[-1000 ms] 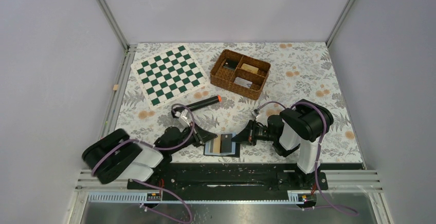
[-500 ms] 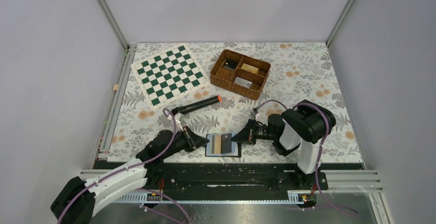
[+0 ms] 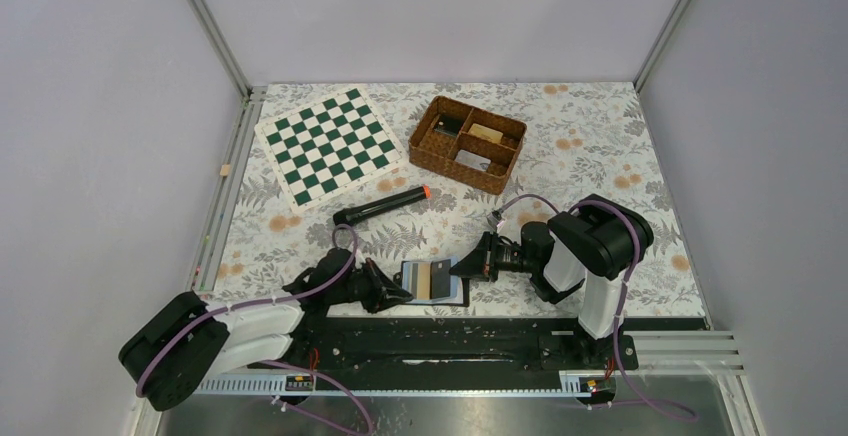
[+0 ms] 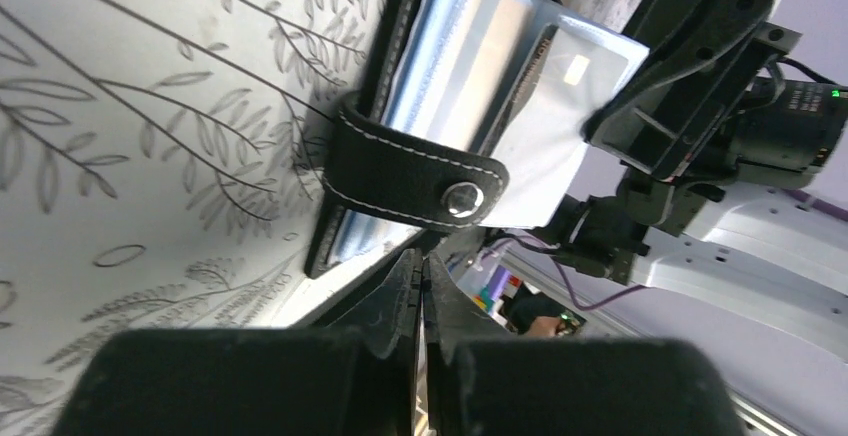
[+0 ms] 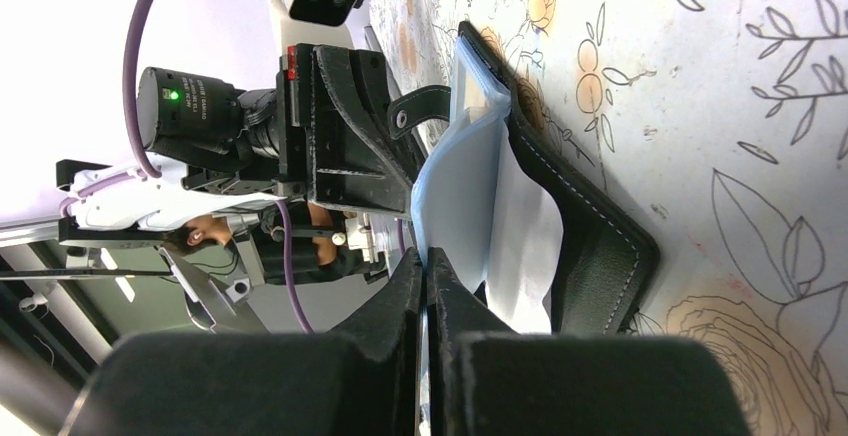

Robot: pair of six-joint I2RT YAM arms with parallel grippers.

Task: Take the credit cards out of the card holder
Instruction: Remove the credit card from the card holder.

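Bracing the wallet [image 3: 433, 282] from both sides. Left gripper [image 3: 398, 292]: jaws closed, tips at the left border by the tab [image 4: 415, 171], nothing visible between them. Right gripper [image 3: 462, 268]: clamped, apparently on a blue-grey inner panel, lifting that half so the pockets gape. Cards [image 3: 430, 277], one orange and one dark, sit in the pockets, not yet out. Wallet lies at the table's [image 3: 600, 156] near edge with the rail just in front. Room to pull is on the far side, toward the cylinder [image 3: 380, 204].
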